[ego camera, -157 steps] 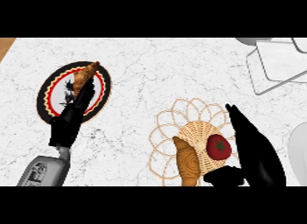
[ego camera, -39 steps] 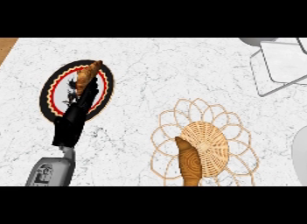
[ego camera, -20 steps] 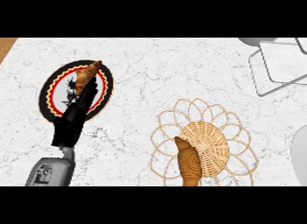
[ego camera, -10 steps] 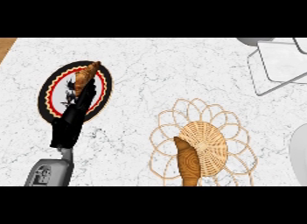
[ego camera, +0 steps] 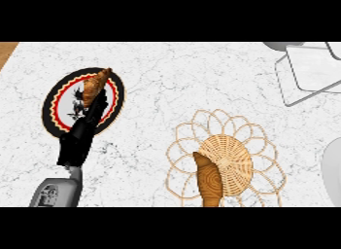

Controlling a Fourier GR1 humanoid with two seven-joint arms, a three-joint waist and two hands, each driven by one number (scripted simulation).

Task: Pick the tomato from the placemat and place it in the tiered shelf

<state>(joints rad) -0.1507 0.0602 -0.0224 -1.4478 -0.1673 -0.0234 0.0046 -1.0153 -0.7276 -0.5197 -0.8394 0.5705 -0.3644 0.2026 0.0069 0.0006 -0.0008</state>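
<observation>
Head view, looking down on the bench. The fingers point(ego camera: 94, 111) of the left hand point(ego camera: 81, 138) are lying straight and extended, holding nothing, and are pointing toward the far side over a dark plate point(ego camera: 48, 109) with a red and cream rim at the left. Their tips are ending just beside a brown pastry point(ego camera: 94, 83) lying on the far part of that plate. The grey forearm point(ego camera: 57, 192) is entering from the near left edge. The right hand is showing nowhere in this view, so its fingers cannot be described.

Near and to the right, the woven placemat point(ego camera: 234, 153) with its looped border is lying flat on the white marbled bench point(ego camera: 173, 82). It is carrying only a second long brown pastry point(ego camera: 207, 181) on its near left part; no tomato is showing on it. At the far right corner, part of the pale tiered shelf point(ego camera: 313, 68) is showing, and no tomato is visible on that part. A white rounded object point(ego camera: 340, 168) is being cut off by the right edge.

Progress, as a judgement: the tomato is appearing nowhere in view, so the picking step is probably complete. Whether it is being carried by the unseen right hand or is sitting in a hidden part of the shelf cannot be told.
</observation>
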